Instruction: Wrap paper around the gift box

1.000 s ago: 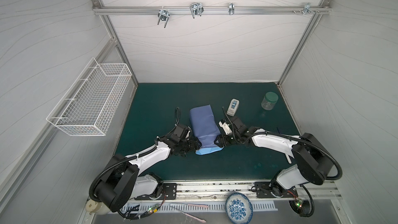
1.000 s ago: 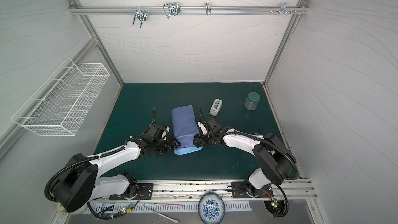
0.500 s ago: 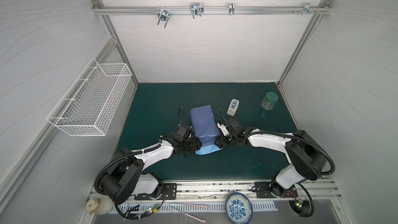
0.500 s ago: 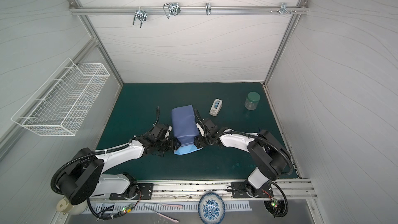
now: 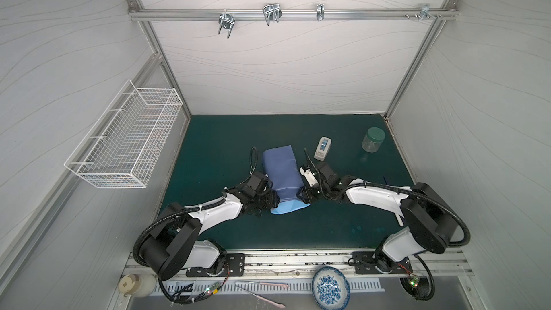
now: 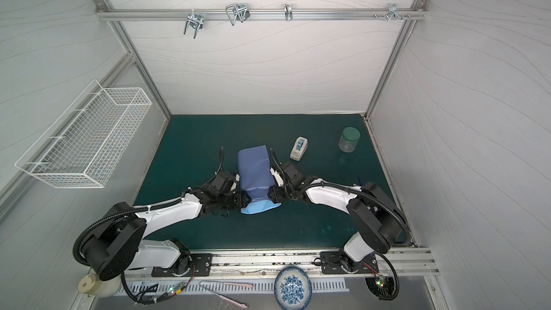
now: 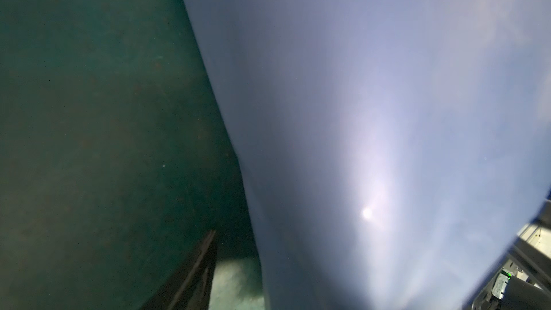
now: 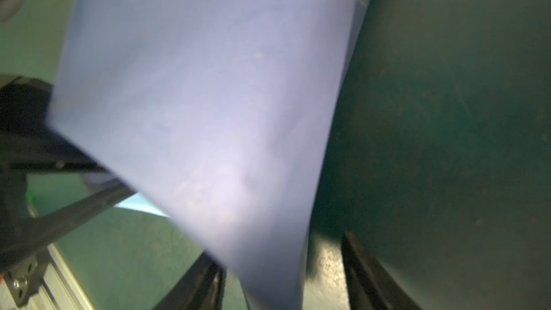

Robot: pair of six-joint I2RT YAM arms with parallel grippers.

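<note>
The paper (image 5: 282,171) lies on the green mat as a long parcel, its indigo face outward, and it hides the gift box. A light sky-blue flap (image 5: 286,207) sticks out at the near end. My left gripper (image 5: 272,197) presses in at the parcel's near left side. In the left wrist view one finger (image 7: 190,272) stands clear of the paper (image 7: 372,129), and the sheet covers the other. My right gripper (image 5: 304,194) sits at the near right side. It is open, with the paper's edge (image 8: 208,99) between its two fingers (image 8: 362,275).
A white tape dispenser (image 5: 323,148) lies just beyond the right gripper, and a green-lidded jar (image 5: 372,139) stands at the back right. A wire basket (image 5: 128,141) hangs on the left wall. A blue-patterned bowl (image 5: 331,289) rests on the front ledge.
Both grippers have closed in on the parcel's near end from either side. Their jaws have narrowed. The paper there is squeezed slimmer above the sky-blue flap.
</note>
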